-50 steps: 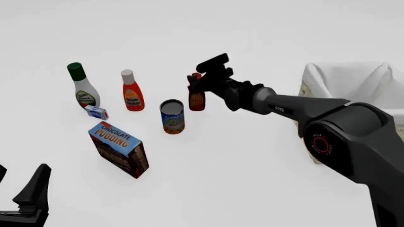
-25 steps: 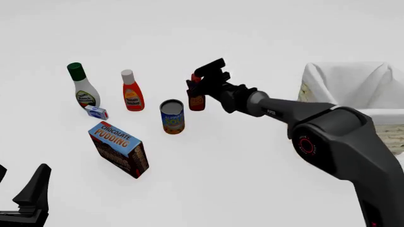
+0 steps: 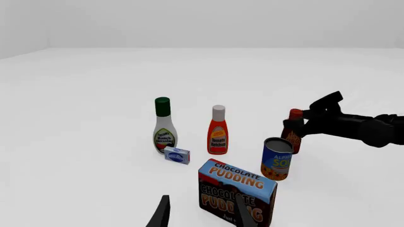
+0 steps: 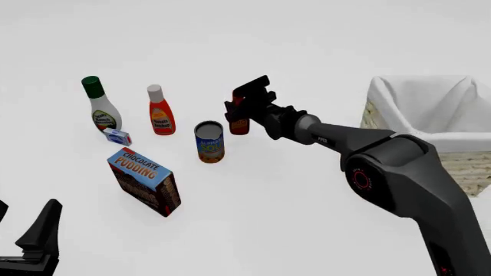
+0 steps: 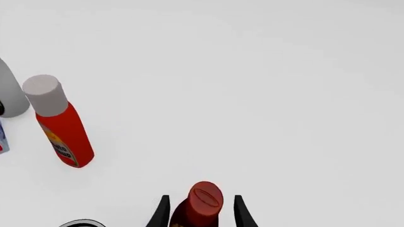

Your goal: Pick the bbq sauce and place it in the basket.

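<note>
**Right gripper straddling the bbq sauce bottle**

The right gripper (image 4: pixel 244 99) reaches across the table (image 4: pixel 253 190) from the right, its fingers set on either side of the bbq sauce (image 4: pixel 239 122). In the right wrist view the two dark fingertips (image 5: pixel 162 213) flank the bottle's red cap (image 5: pixel 206 197) with a narrow gap on each side, so the jaws stand open and are not yet pressed on the bottle. The bbq sauce stands upright near the middle of the table, just to the far right of the soup can (image 4: pixel 208 141). Left of it stand the ketchup bottle (image 4: pixel 160 111) with a white cap and, farther left, the white dressing bottle (image 4: pixel 100 105) with a green cap; a small blue-and-white packet (image 4: pixel 117 136) lies beside the latter. The chocolate pudding box (image 4: pixel 145 181) sits nearer the camera. The basket (image 4: pixel 429 123), lined with white cloth, stands at the right, well apart from the bottles. The left gripper (image 4: pixel 34 241) rests at the near left; its fingers (image 3: pixel 162 213) are spread, holding nothing.
</note>
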